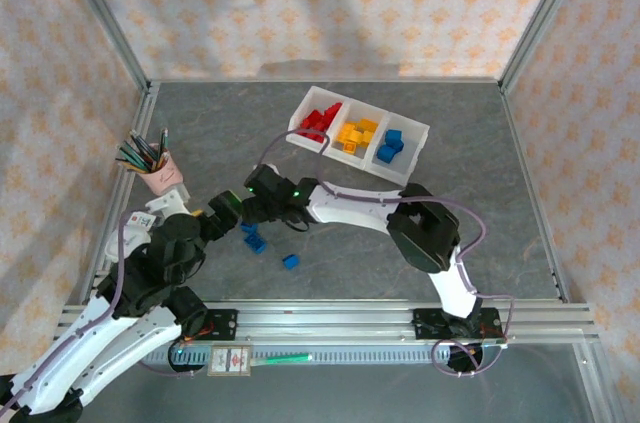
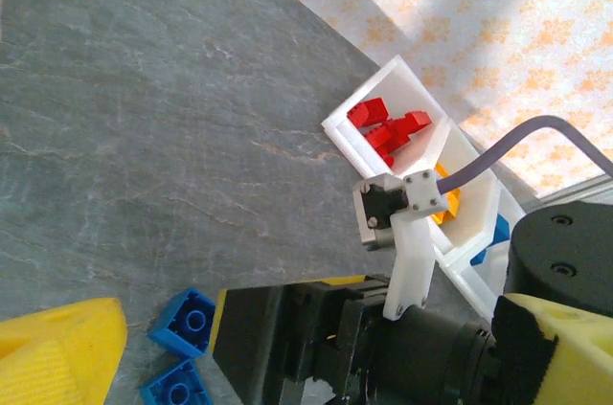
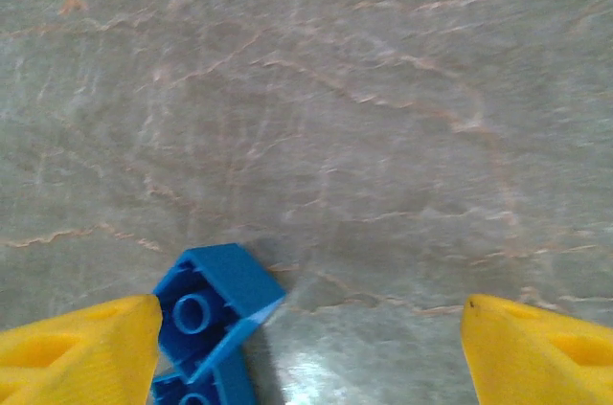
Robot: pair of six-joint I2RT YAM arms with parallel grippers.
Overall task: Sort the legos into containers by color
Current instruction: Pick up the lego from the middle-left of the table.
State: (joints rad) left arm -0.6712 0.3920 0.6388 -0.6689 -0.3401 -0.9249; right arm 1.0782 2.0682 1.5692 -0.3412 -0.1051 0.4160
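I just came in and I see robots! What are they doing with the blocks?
The robot is sorting legos by colour. The tray holds red, orange and blue ones, each in its own compartment. A few blue bricks lie on the table. The right pincer is open over them, the left pincer close by.

Grey marbled stone-look tabletop (image 3: 383, 89) was matt and smooth. Small blue plastic bricks (image 3: 215, 295) were glossy. Translucent white plastic three-compartment tray (image 2: 347, 142) looked smooth, semi-gloss. Silver metal frame rails (image 1: 330, 315) were brushed. Peach patterned wall (image 1: 300, 3) looked like matt paper.
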